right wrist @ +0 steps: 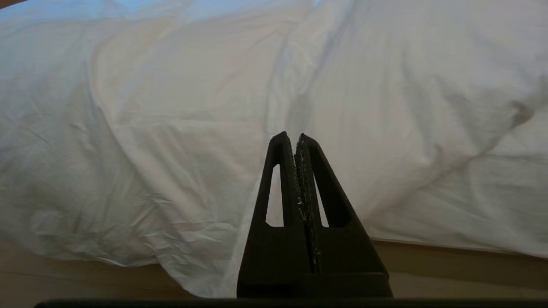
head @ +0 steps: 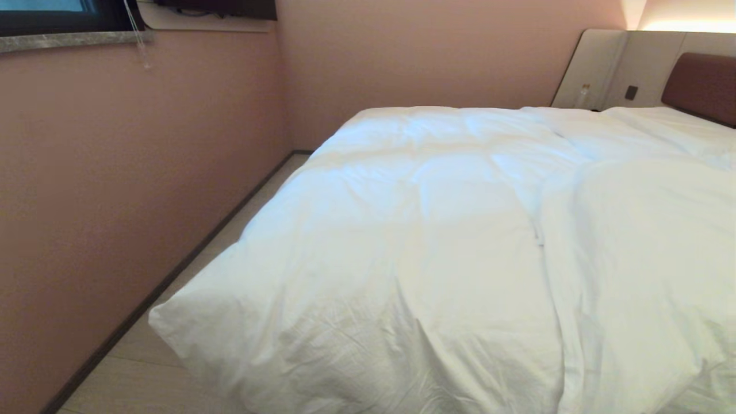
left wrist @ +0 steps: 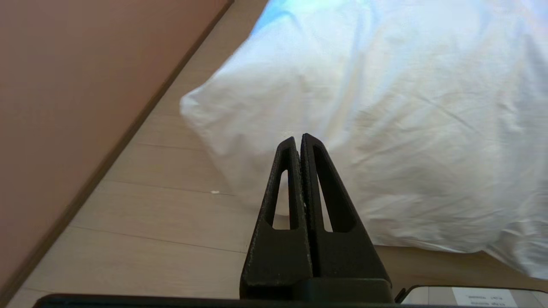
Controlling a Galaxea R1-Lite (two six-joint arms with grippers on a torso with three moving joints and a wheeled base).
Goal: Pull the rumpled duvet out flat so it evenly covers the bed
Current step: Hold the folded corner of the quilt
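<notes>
The white puffy duvet [head: 437, 230] lies rumpled over the bed, bulging into two humps with a fold running between them, and its near corner hangs over the foot. The bed's brown headboard [head: 701, 86] shows at the far right. Neither arm appears in the head view. My left gripper [left wrist: 298, 139] is shut and empty, held short of the duvet's [left wrist: 385, 107] hanging corner, above the floor. My right gripper [right wrist: 291, 137] is also shut and empty, facing the duvet's [right wrist: 214, 107] draped edge at the foot of the bed.
A pink wall [head: 115, 172] runs along the left with a dark skirting, leaving a narrow strip of pale wooden floor [head: 144, 368] beside the bed. Beige panels [head: 609, 69] flank the headboard. A window sill [head: 69, 39] sits at the top left.
</notes>
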